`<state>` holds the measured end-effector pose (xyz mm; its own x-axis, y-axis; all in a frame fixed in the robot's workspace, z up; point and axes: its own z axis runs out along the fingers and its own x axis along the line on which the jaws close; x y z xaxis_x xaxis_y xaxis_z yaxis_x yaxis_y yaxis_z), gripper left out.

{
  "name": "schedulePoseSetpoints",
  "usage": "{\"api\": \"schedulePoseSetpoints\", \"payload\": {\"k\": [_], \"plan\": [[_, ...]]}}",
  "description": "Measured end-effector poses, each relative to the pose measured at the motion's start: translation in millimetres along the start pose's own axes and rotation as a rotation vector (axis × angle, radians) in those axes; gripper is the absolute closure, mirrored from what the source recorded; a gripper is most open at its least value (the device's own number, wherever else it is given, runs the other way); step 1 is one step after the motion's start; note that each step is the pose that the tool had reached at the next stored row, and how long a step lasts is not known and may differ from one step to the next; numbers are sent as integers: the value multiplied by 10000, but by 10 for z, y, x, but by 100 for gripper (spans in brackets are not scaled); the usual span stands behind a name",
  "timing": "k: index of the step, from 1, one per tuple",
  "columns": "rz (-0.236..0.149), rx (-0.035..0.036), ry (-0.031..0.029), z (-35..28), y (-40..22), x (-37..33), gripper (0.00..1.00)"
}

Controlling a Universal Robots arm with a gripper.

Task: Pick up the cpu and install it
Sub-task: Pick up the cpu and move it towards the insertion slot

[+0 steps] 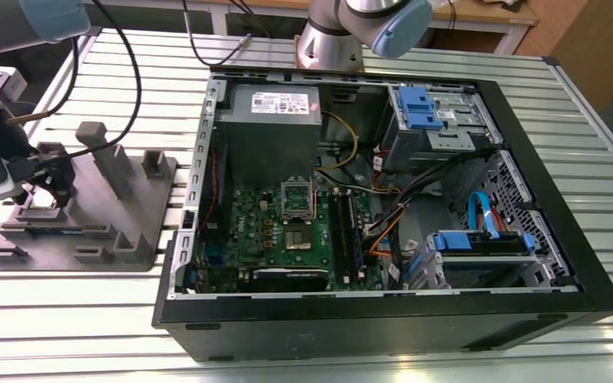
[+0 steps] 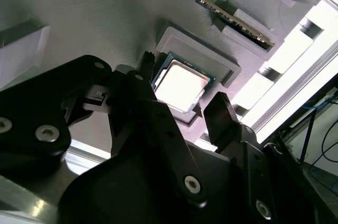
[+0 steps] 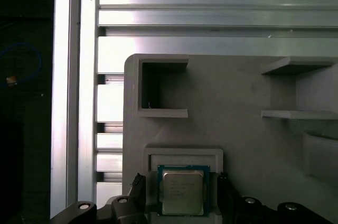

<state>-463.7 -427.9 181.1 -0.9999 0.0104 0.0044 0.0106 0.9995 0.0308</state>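
The gripper hangs low over the fixture. Its two black fingers are spread wide, one on each side of the cpu. In the first wrist view a thin gap shows at both sides, so nothing is held. The cpu lies flat, metal top up, in a shallow rimmed pocket near one edge of the fixture. Farther in on the fixture is a deeper square recess, and in the second wrist view a thin circuit strip sits edge-up in a slot. Upright posts rise from the fixture's far part. The fixture rests on a slatted metal table. Just beside the fixture, toward the exterior view's right, an open case lies on its side. It holds a green motherboard with its socket.
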Motion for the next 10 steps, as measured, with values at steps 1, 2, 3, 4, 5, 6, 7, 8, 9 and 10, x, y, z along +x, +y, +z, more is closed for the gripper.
{"api": "schedulePoseSetpoints", "payload": {"k": [1,2,3,4,5,6,7,8,9,10], "plan": [[0,0,0,0,0,0,35],[0,0,1,-1,0,0,35],[1,1,2,-2,0,0,35],[0,1,1,-2,0,0,35],[0,0,1,-2,0,0,35],[0,0,1,-2,0,0,35],[1,0,1,-2,0,0,35],[0,0,1,-2,0,0,35],[1,0,1,-2,0,0,35],[0,0,1,-2,0,0,35]]}}
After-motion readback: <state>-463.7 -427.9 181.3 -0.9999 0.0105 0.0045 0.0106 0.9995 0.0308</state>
